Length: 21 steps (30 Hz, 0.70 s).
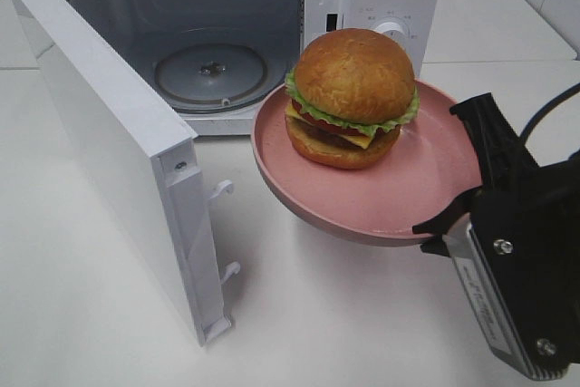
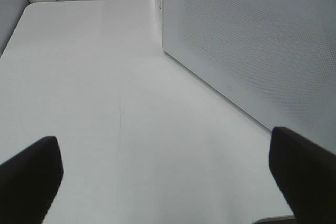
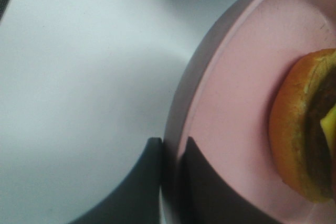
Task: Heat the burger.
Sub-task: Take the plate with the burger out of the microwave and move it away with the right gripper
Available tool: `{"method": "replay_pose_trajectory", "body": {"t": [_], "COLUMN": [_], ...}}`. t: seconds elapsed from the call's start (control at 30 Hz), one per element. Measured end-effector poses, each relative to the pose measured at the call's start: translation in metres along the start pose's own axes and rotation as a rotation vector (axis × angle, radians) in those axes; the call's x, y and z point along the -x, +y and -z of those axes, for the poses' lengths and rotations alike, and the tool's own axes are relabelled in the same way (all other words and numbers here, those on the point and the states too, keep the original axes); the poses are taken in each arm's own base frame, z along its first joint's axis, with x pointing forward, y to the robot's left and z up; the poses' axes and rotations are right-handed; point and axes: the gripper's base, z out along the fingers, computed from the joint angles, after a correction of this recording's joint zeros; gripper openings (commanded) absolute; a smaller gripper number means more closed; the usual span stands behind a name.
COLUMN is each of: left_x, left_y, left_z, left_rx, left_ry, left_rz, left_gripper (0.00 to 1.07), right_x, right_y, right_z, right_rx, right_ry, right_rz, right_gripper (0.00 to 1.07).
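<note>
The right black pincer (image 3: 170, 148) pinches the round pink plate's (image 1: 435, 178) rim (glossy golden-bunned burger (image 1: 352, 97) aboard); the left pincer (image 2: 168, 166) gapes wide, empty.

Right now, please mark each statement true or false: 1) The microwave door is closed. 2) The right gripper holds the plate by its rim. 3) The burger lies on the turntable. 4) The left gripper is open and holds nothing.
1) False: the microwave door stands wide open.
2) True: the right gripper is shut on the rim of the pink plate.
3) False: the burger sits on the plate, outside; the turntable is bare.
4) True: the left gripper is open over the table.
</note>
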Motion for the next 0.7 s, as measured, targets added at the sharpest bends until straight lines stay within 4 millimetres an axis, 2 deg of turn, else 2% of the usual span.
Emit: {"method": "replay_pose_trajectory", "body": {"t": [0.07,0.17,0.4,0.7], "left_x": [0.000,0.000,0.000,0.000], "left_y": [0.000,0.000,0.000,0.000], "left_z": [0.000,0.000,0.000,0.000], "left_rx": [0.000,0.000,0.000,0.000], "left_ry": [0.000,0.000,0.000,0.000], "left_rz": [0.000,0.000,0.000,0.000], "left_gripper": [1.00,1.00,1.00,1.00], "right_x": [-0.002,-0.003,-0.012,-0.022], "right_y": [0.008,0.010,0.025,0.033], "right_z": [0.011,0.013,0.036,0.052], "right_rx": [-0.005,-0.005,-0.020,-0.033], "right_ry": [0.012,0.017,0.087,0.194], "right_rz": [-0.018,-0.022,-0.085,-0.213], "right_gripper": [0.00,0.00,0.00,0.00]}}
